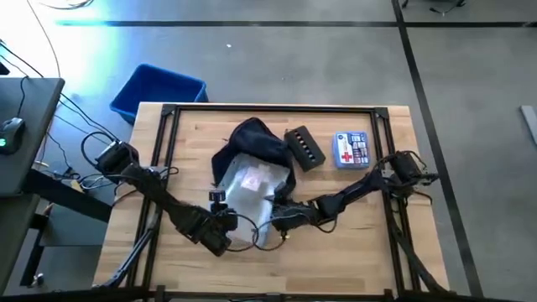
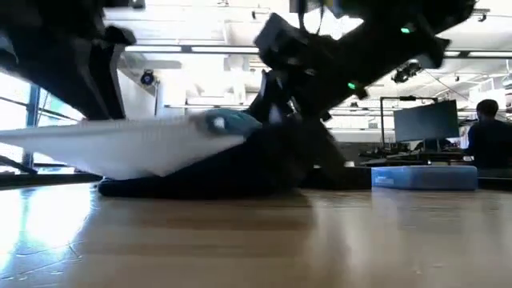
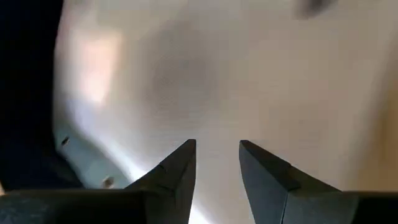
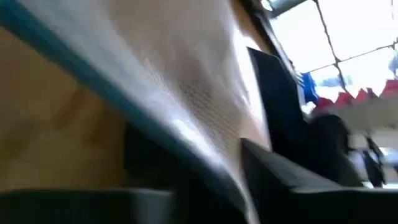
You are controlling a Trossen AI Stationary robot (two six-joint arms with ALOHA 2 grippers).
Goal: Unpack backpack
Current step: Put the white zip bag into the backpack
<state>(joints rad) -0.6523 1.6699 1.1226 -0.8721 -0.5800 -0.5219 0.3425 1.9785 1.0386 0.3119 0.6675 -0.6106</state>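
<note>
The dark navy backpack [image 1: 252, 138] lies in the middle of the table, its mouth toward the near edge. A pale mesh pouch [image 1: 250, 189] with a teal border sticks out of it. In the low view the pouch [image 2: 128, 148] is raised off the table on its left side. My right gripper [image 1: 281, 214] is shut on the pouch's near right edge. My left gripper [image 1: 225, 220] is at the pouch's near left corner. Its fingers [image 3: 217, 168] are a little apart and point at the pouch's broad face [image 3: 205, 81]. My right gripper has the pouch's teal-bordered edge [image 4: 205, 155] pinched between its two fingers [image 4: 286, 180], which reach in from the table's right side and lie across the edge. The pouch is tilted and lifted off the table there. My left gripper is close to the pouch's face; I cannot tell whether it touches.
A black box with buttons [image 1: 304, 148] and a blue-and-white first-aid kit [image 1: 351, 151] lie to the right of the backpack. A bright blue bin [image 1: 158, 91] stands on the floor past the table's far left corner. A person [image 2: 486, 132] sits in the room beyond.
</note>
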